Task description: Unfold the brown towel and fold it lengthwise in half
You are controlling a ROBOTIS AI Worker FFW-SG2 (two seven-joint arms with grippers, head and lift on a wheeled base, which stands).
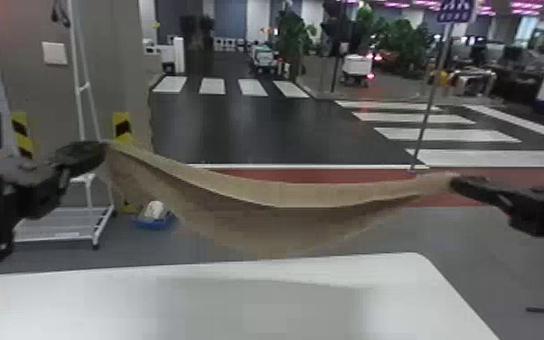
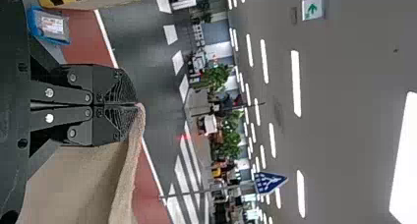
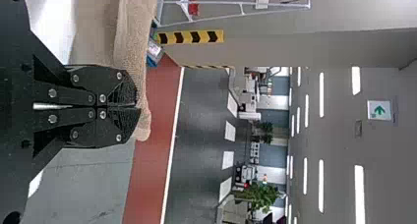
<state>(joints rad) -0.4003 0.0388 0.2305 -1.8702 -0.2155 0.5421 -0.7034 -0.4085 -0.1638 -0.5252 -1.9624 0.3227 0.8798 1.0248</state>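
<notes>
The brown towel (image 1: 284, 221) hangs in the air between both grippers, above the far edge of the table, its top edge sagging in the middle. At the left of the head view, my left gripper (image 1: 99, 147) is shut on one upper corner. My right gripper (image 1: 456, 180), a little lower in that view, holds the opposite upper corner. In the left wrist view, the fingertips of the left gripper (image 2: 135, 104) pinch the towel (image 2: 83, 180). In the right wrist view, the right gripper (image 3: 137, 106) is closed on the towel's edge (image 3: 135, 42).
A white table (image 1: 194, 303) lies below the towel. On the floor beyond stand a white wheeled rack (image 1: 63, 226) and a blue bin (image 1: 153, 221) with something pale in it. A thin pole (image 1: 431, 99) rises at the right.
</notes>
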